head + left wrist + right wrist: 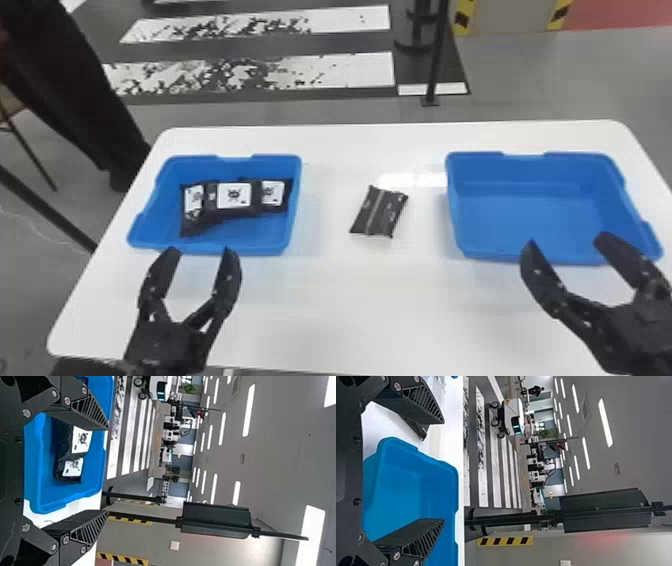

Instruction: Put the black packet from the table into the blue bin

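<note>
A black packet (379, 212) lies on the white table between two blue bins. The left blue bin (260, 248) holds several black packets with white labels (234, 195); the right blue bin (530, 215) has nothing in it. My left gripper (201, 252) is open just in front of the left bin, with nothing between its fingers. At the front edge of the right bin is my right gripper (565, 242), also open. In the left wrist view, my left gripper (107, 470) shows the left bin beyond it; in the right wrist view, my right gripper (443, 471) has the right bin beyond.
The white table (350, 310) extends in front of the bins and between them. A thin dark pole (436, 55) stands on the floor behind the table. A person's dark-clad leg (75, 90) is beyond the table's left side.
</note>
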